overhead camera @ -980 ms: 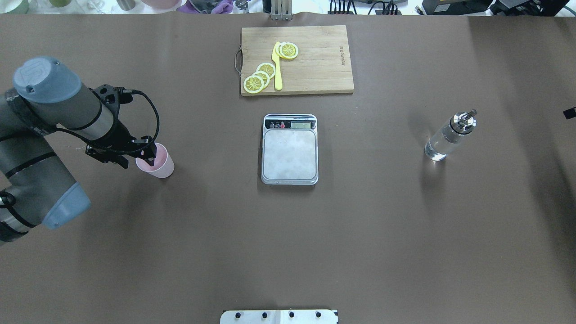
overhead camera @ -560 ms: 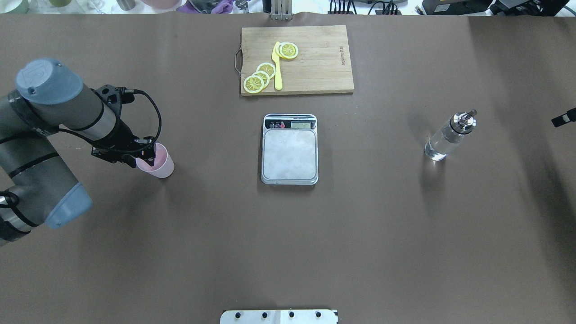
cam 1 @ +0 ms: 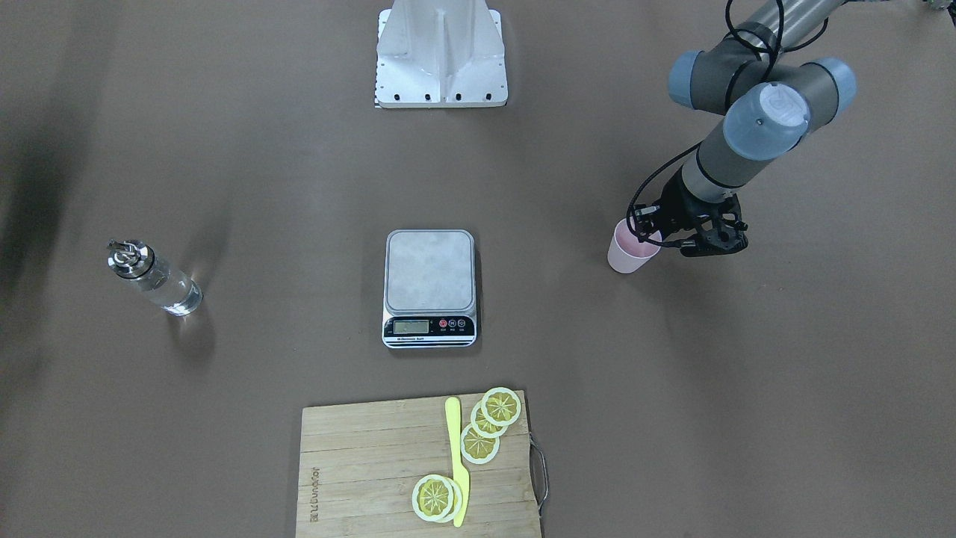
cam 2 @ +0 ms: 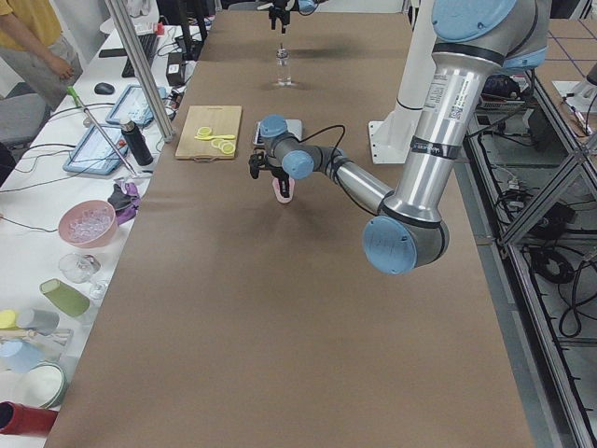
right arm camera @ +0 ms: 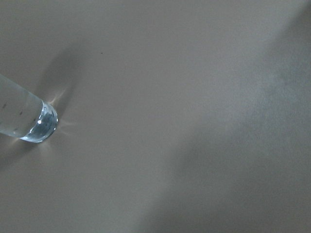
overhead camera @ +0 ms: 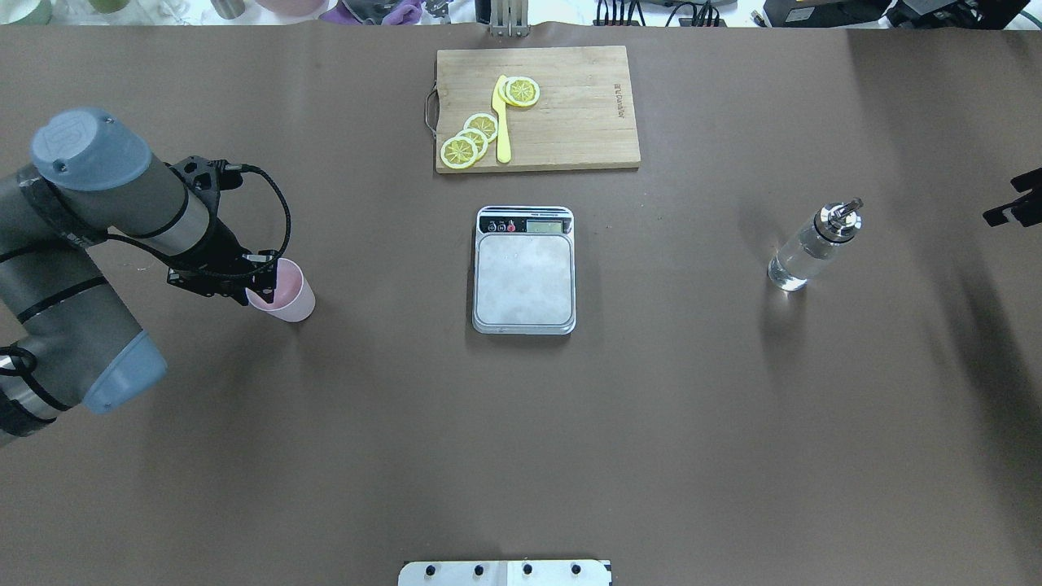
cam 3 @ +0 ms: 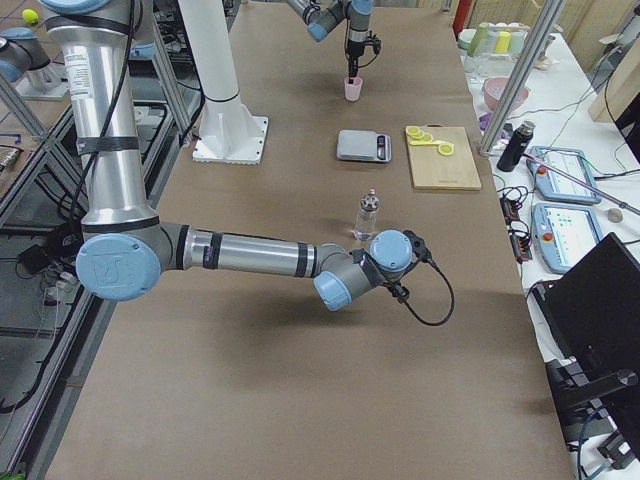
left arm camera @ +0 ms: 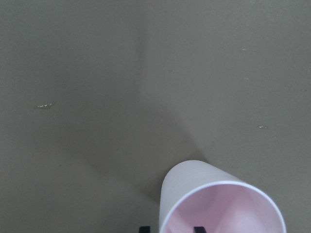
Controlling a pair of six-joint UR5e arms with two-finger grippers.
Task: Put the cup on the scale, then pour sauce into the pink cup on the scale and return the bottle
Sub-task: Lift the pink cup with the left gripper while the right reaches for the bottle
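Observation:
The pale pink cup (overhead camera: pixel 291 299) (cam 1: pixel 624 258) stands upright on the brown table, far left of the scale (overhead camera: pixel 525 281) (cam 1: pixel 429 270). My left gripper (overhead camera: pixel 256 285) (left arm camera: pixel 171 228) is at the cup's rim. One fingertip is inside the cup (left arm camera: pixel 214 204) and one outside, with a gap showing between them, and it is closing. The scale's platform is bare. The clear bottle (overhead camera: pixel 810 248) (cam 1: pixel 153 280) (right arm camera: pixel 24 121) stands upright far right of the scale. A black part of my right gripper (overhead camera: pixel 1013 207) shows at the table's right edge, apart from the bottle; its fingers are hidden.
A wooden cutting board (overhead camera: pixel 570 106) with lemon slices and a yellow knife lies beyond the scale. The robot's base plate (overhead camera: pixel 505 572) is at the near edge. A person (cam 2: pixel 37 47) and bowls are beside the table's far side.
My left gripper shifted slightly and its fingers narrowed around the cup's wall. The right gripper's black part came further into the overhead view. Cup, bottle and scale have not moved.

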